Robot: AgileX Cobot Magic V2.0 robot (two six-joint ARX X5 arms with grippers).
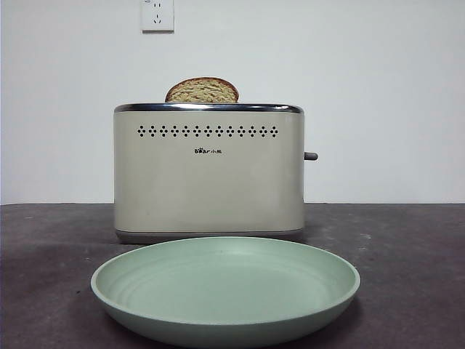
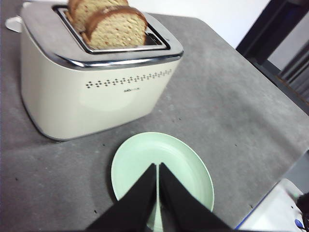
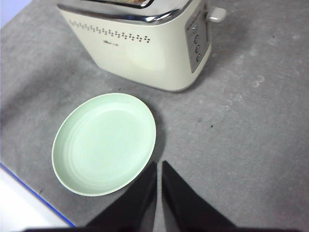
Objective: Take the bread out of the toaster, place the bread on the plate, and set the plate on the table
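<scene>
The cream toaster (image 1: 208,171) stands on the table (image 1: 407,247). The bread (image 1: 202,90) sticks up from its slot, domed top showing; in the left wrist view the bread (image 2: 116,28) is the nearer slice, with a second slice (image 2: 87,7) behind it. The mint-green plate (image 1: 225,287) lies empty on the table in front of the toaster. My left gripper (image 2: 158,166) is shut and empty, hovering over the plate (image 2: 178,159). My right gripper (image 3: 158,164) is shut and empty, high above the table. Neither arm shows in the front view.
The toaster's lever (image 1: 311,155) sticks out from its right end, above several round buttons (image 3: 197,41). A white sheet with a blue edge (image 2: 275,212) lies at the table's near edge. A dark frame (image 2: 270,24) stands beyond the table's far corner.
</scene>
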